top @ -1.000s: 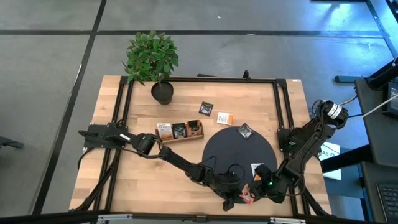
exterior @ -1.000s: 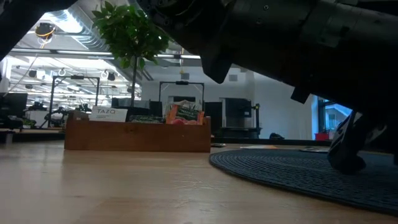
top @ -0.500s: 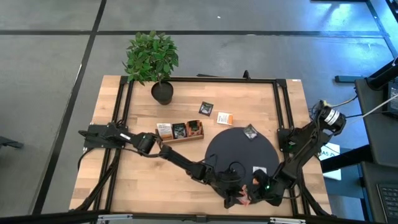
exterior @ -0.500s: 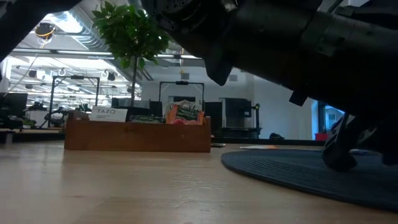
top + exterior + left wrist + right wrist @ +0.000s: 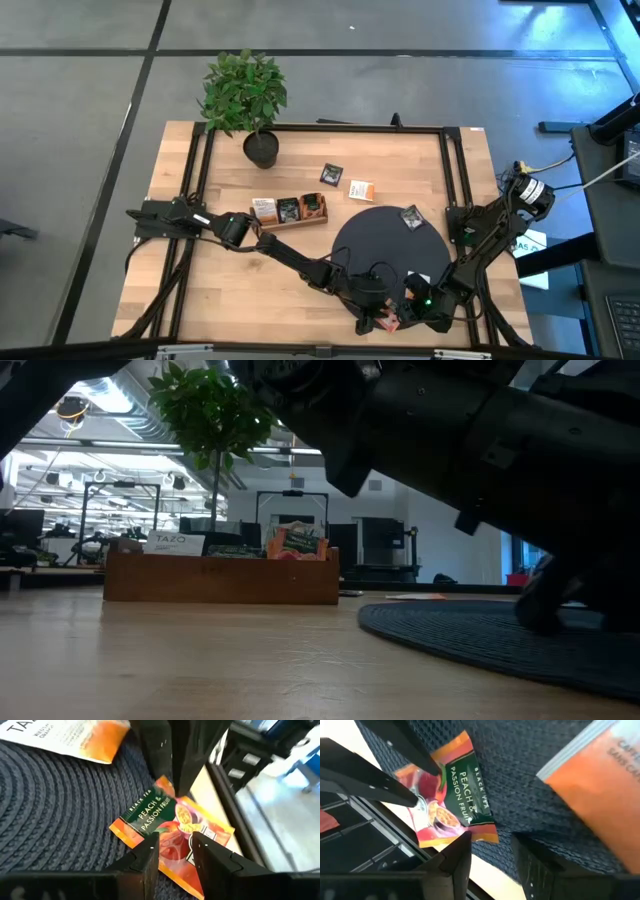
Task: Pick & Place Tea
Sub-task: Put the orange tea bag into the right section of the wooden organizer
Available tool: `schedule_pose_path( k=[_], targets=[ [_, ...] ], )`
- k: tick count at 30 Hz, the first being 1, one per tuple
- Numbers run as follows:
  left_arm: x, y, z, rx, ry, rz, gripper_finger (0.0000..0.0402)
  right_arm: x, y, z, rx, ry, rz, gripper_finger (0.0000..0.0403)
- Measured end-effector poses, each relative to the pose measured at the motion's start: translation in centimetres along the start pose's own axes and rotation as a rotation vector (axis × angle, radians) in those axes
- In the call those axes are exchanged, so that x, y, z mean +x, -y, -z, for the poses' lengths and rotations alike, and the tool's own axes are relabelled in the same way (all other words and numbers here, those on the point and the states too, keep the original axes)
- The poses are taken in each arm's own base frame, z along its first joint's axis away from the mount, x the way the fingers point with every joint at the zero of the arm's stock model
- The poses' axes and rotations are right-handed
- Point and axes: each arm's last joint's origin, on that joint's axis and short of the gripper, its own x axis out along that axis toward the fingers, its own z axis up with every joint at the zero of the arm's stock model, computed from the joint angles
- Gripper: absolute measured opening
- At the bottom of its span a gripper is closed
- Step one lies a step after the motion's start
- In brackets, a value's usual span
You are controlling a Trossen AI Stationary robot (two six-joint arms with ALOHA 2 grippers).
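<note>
A red-orange tea sachet printed "Peach & Passion Fruit" lies at the near edge of the black round mat, one end past the mat's rim. My left gripper stands at that end, narrowly open. My right gripper faces it at the sachet's other end, also narrowly open. A white-and-orange sachet lies flat on the mat beside them. A dark sachet sits on the mat's far right part. My left gripper comes down at a slant onto the sachet's end off the mat. One fingertip stands on each side of it, and the sachet shows in the gap. The sachet lies nearly flat, its other end on the mat. My right gripper meets the sachet's opposite corner from above. One fingertip is against that edge and the other stands on the mat.
The wooden tray with sachets stands left of the mat. A dark sachet and a white-orange one lie on bare wood beyond it. A potted plant is at the far left. The table's near edge is close.
My right gripper has moved toward the table's left, closer to my left gripper and the red-orange sachet. The mat has turned under it: its far part swung right, carrying the dark sachet, and its left edge shifted right in the low view.
</note>
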Motion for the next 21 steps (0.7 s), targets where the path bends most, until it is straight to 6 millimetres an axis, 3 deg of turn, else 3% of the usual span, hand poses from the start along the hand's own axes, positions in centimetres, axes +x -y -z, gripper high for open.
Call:
schedule_pose_path(
  k=[7, 21],
  targets=[
    [-0.28, -0.50, 0.33, 0.011, -0.089, -0.050, 0.0114, 0.19, -0.49, -1.05, 0.023, 0.025, -0.007, 0.0139],
    [-0.31, -0.53, 0.42, 0.011, -0.096, -0.058, 0.0114, 0.26, -1.08, -1.01, 0.016, 0.052, -0.096, 0.0139]
  ],
)
